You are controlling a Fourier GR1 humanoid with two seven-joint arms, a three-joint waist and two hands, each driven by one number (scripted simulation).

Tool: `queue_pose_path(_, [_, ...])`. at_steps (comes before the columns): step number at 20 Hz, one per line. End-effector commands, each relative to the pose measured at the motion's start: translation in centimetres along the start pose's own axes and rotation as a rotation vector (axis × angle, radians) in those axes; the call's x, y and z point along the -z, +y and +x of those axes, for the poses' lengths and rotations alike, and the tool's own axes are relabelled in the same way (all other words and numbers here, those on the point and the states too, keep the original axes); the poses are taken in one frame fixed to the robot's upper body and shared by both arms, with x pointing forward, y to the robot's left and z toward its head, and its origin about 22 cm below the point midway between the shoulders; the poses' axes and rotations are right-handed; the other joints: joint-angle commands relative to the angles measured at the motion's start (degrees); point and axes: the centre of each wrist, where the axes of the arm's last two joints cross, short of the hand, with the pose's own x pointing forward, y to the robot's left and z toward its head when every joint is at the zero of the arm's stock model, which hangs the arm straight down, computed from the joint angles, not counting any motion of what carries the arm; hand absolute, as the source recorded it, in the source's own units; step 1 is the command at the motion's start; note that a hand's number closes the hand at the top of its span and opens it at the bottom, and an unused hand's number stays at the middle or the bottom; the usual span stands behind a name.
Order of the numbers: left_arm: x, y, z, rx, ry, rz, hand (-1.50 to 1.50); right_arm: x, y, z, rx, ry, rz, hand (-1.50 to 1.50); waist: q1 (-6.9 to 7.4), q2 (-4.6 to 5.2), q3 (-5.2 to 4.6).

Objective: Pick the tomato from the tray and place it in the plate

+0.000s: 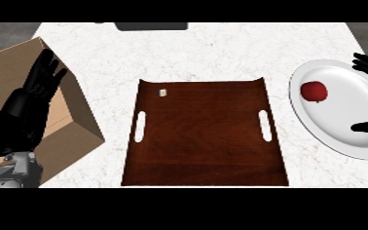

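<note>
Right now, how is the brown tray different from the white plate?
The tray is dark brown wood and rectangular, while the plate is white and round. The tray has two slot handles in its sides; the plate has none. The tray carries no tomato, only a small pale tag near one corner, while the plate holds the red tomato. The tray lies mid-counter, the plate at the right edge. Both lie flat on the marble counter.

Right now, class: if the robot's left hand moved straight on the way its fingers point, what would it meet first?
The left hand points toward the view's top, over the brown cardboard box. Its way looks free up to the white marble counter; depth is unclear.
</note>
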Motion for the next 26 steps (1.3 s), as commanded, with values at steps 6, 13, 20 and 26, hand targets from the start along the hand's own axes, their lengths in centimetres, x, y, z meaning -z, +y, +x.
queue_pose_path(6, [-2.1,-2.8,-7.1,-0.015,0.283,-0.049,0.0,-2.1,-2.2,-2.0,0.198,-0.044,0.021,-1.5,0.14,1.97,-1.91])
queue_pose_path(13, [-2.1,-2.8,-6.3,-0.02,0.277,-0.062,0.0,-2.4,-3.0,-2.0,0.201,-0.073,0.038,-1.5,0.34,1.53,-1.86])
queue_pose_path(20, [-2.2,-3.4,-6.7,-0.036,0.283,-0.08,0.0,-2.3,-3.2,-2.2,0.144,-0.02,-0.01,-1.5,0.59,1.86,-1.92])
queue_pose_path(26, [-2.0,-2.6,-7.0,-0.034,0.29,-0.064,0.0,-2.9,-1.0,-4.4,0.093,0.015,-0.035,-1.5,0.6,1.98,-1.9])
